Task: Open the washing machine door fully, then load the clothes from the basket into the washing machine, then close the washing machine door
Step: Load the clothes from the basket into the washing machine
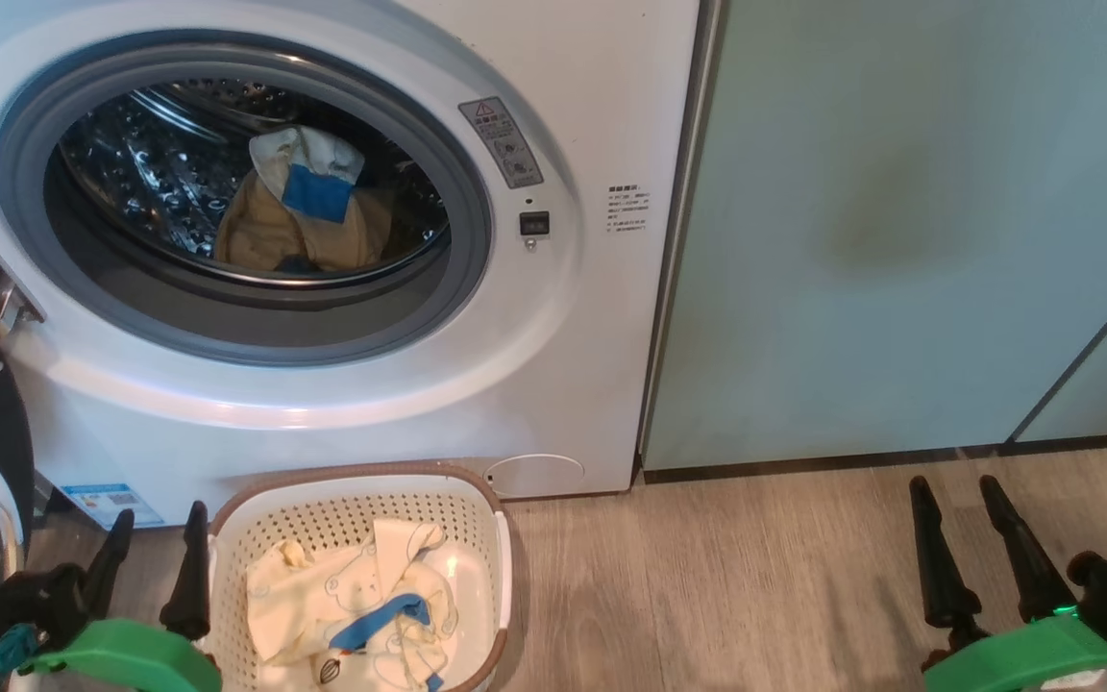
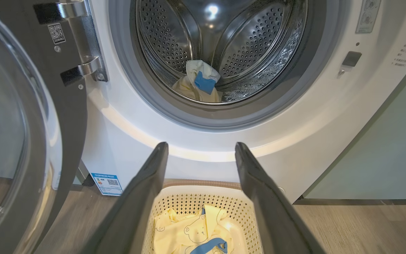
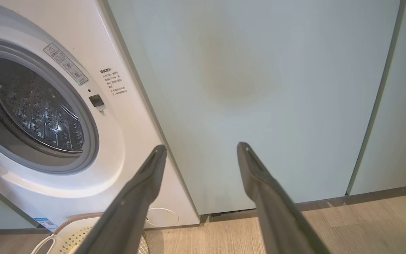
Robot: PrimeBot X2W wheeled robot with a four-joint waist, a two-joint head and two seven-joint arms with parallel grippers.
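Clothes (image 1: 342,586), soft pale yellow, lie in perforated basket (image 1: 323,524); left tool (image 1: 159,515), right tool (image 1: 955,486) spread.

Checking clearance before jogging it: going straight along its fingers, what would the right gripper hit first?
Most likely the pale green cabinet door, just right of the washing machine. From the open right gripper the way to that panel looks free, though depth is unclear.
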